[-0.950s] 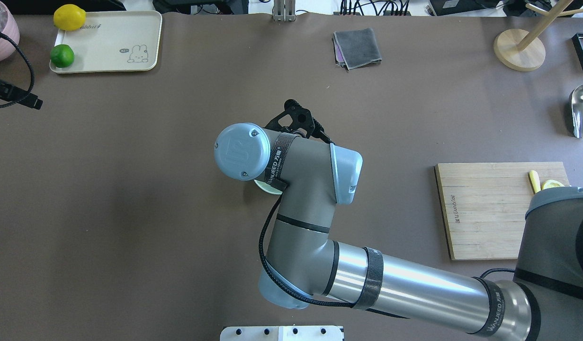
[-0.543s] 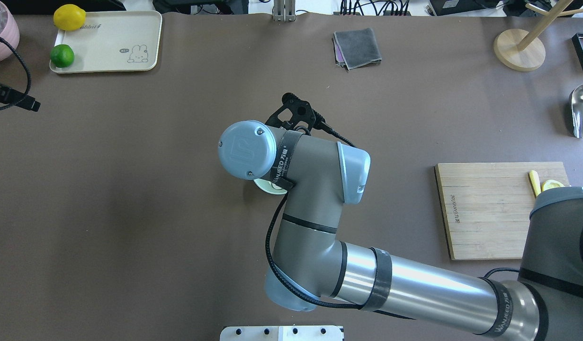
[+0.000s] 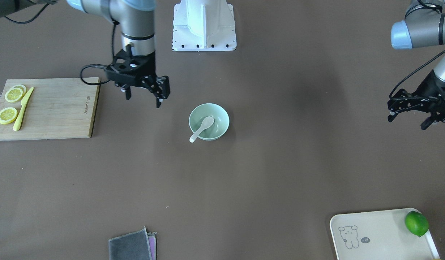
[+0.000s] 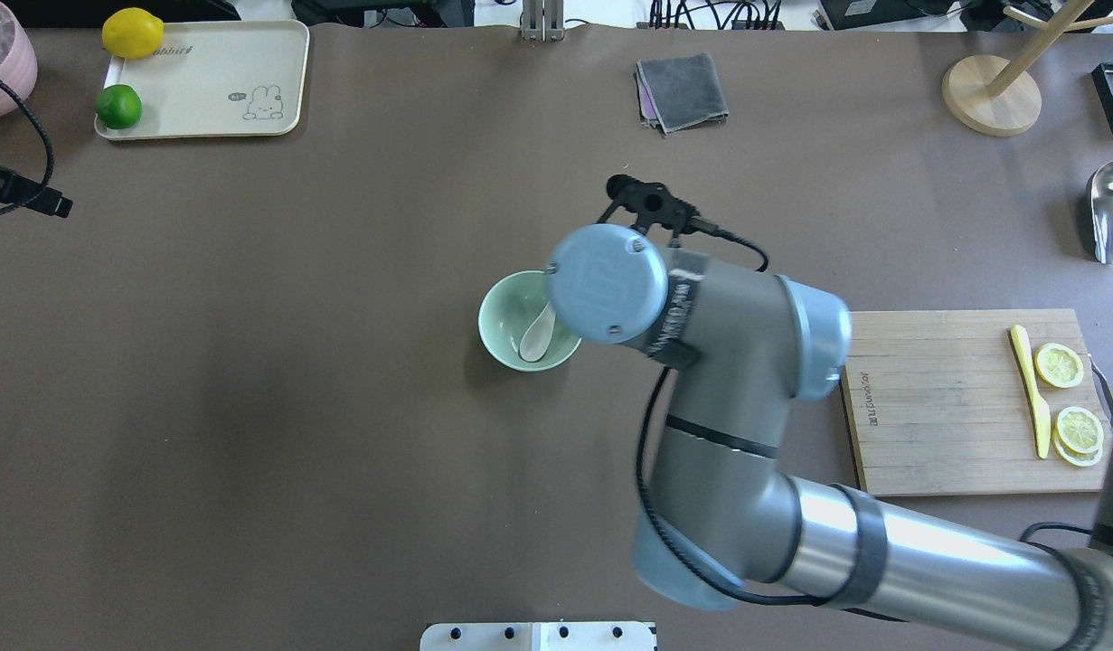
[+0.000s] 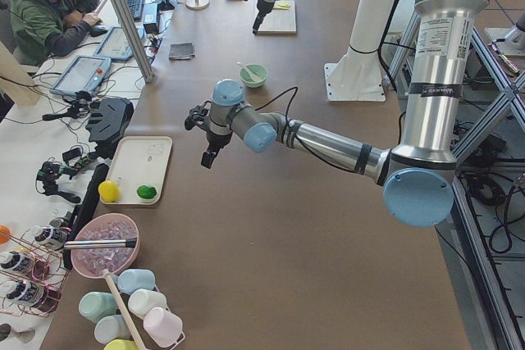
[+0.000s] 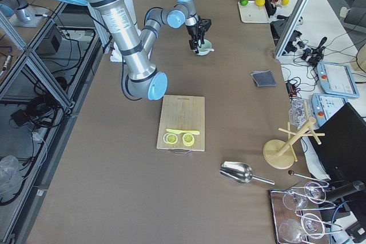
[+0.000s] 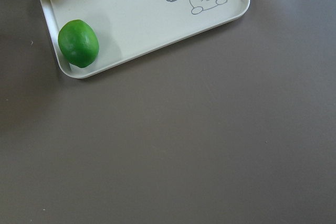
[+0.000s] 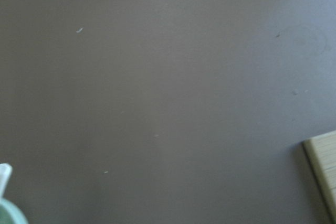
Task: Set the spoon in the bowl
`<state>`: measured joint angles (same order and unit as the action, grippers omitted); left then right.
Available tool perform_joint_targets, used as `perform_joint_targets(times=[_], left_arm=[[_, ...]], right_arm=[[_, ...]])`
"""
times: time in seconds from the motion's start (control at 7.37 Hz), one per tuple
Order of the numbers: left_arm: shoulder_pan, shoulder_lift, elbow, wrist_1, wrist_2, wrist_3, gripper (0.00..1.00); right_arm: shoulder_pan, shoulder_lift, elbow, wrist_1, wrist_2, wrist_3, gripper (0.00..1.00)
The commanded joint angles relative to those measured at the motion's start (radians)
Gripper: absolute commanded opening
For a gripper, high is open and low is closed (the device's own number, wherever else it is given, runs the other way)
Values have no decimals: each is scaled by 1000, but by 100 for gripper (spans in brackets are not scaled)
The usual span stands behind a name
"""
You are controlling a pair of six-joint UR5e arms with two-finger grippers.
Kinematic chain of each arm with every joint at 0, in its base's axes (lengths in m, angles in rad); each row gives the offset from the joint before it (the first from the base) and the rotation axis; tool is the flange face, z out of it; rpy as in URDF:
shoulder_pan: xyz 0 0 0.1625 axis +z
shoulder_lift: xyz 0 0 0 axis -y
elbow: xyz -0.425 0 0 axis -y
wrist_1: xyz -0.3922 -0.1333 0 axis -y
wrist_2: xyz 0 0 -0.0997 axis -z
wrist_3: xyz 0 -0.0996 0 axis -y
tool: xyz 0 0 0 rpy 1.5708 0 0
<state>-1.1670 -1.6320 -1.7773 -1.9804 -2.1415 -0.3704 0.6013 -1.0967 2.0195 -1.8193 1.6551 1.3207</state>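
Observation:
The pale mint-green bowl (image 3: 218, 124) stands at the table's middle, also in the overhead view (image 4: 502, 330). The white spoon (image 3: 201, 129) lies in it, scoop inside and handle over the rim; it also shows in the overhead view (image 4: 538, 333). My right gripper (image 3: 143, 101) is open and empty, raised beside the bowl on the cutting-board side, apart from it. My left gripper (image 3: 408, 122) is open and empty, far off near the tray's side of the table. The right wrist view shows the bowl's rim (image 8: 9, 216) and the spoon's handle tip (image 8: 4, 174).
A bamboo cutting board (image 4: 936, 402) with lemon slices (image 4: 1059, 365) and a yellow knife (image 4: 1031, 389) lies at the right. A cream tray (image 4: 212, 72) with a lime (image 7: 79, 43) and a lemon (image 4: 132, 33) stands far left. A grey cloth (image 4: 681, 90) lies at the back.
My right arm has swung right, away from above the bowl. The bowl with the spoon in it is now uncovered. The left arm has barely moved.

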Motion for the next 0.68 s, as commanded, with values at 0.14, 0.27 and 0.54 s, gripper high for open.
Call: perform_joint_targets(times=[0.14,0.27,0.54], left_arm=[[-102,40,8,17,-166,155,99],[-209,41,34,102,-286,301,99],[-342,129,58,304,-293,449,99]], right_arm=[[211,-199,88,2,130,-400,100],[356,-242,81,-3,307,-602,100],[649,-357,-5,-11,548,-1086,100]])
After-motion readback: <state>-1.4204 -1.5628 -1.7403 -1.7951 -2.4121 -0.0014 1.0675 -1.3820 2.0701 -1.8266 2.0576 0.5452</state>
